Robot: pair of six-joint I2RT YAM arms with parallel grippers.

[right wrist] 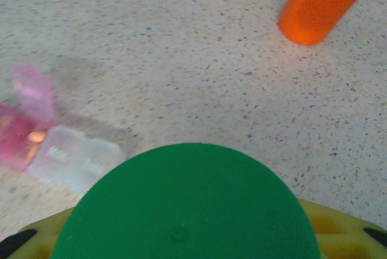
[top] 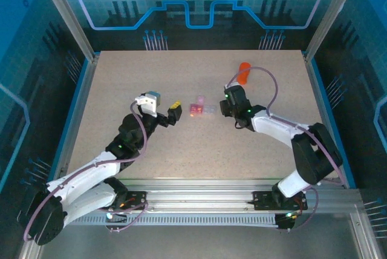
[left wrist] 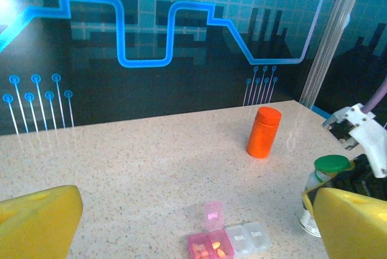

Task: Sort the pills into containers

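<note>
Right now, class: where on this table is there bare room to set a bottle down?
Free: the far-left table between the left rail and the orange bottle; the near strip in front of the pill box. Crowded: the middle, where the open left gripper and the right gripper holding the green-capped bottle flank that box.

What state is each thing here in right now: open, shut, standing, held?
Clear plastic pill box, pink-red and colourless compartments: one pink lid open, orange pills inside; colourless lids shut.
Orange plastic bottle: upright, capped, standing alone.
Clear bottle with green cap: upright, capped, gripped.
Left hand: open, empty.
Right hand: closed on that bottle.
</note>
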